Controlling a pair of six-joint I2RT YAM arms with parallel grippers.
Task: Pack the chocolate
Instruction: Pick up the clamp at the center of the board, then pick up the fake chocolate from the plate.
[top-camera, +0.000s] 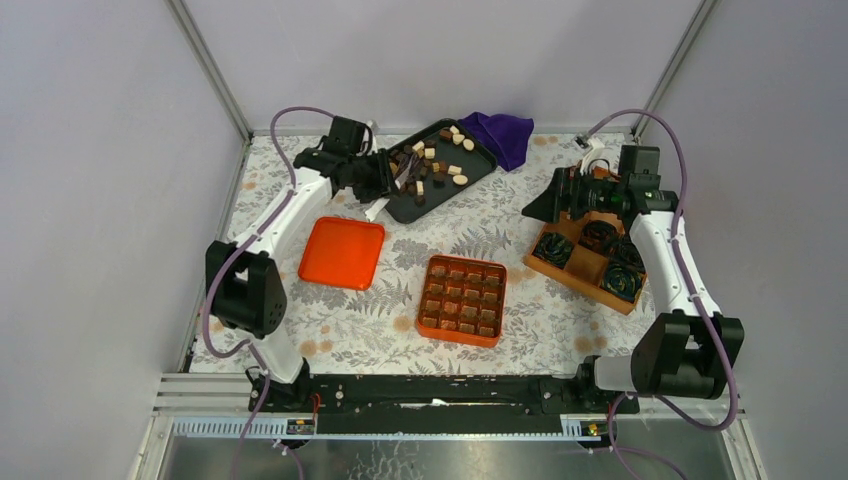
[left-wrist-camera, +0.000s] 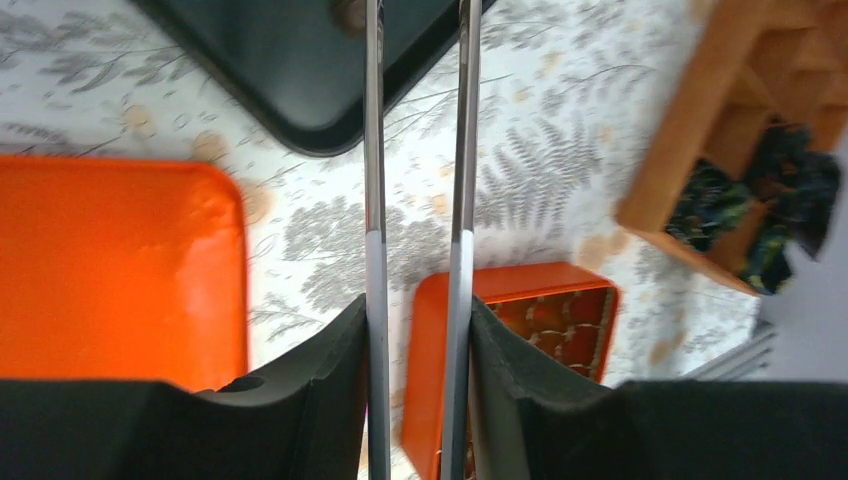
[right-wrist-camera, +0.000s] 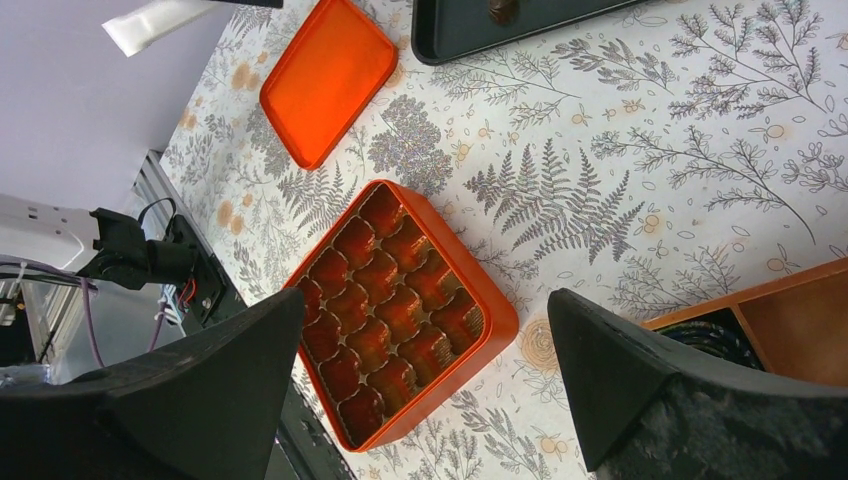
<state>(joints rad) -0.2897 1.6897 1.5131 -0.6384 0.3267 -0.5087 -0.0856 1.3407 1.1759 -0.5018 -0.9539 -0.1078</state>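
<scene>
The chocolate lies on the tray at the back; the lid is left of the divided box, the crate right.

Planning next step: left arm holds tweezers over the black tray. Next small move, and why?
Probably lower the tweezers onto one chocolate in the black tray: the left gripper clamps them above its edge, and loose pieces lie there unpacked.

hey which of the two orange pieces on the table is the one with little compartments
The orange box in the middle of the table, gridded inside; the orange lid on its left is plain and flat.
</scene>
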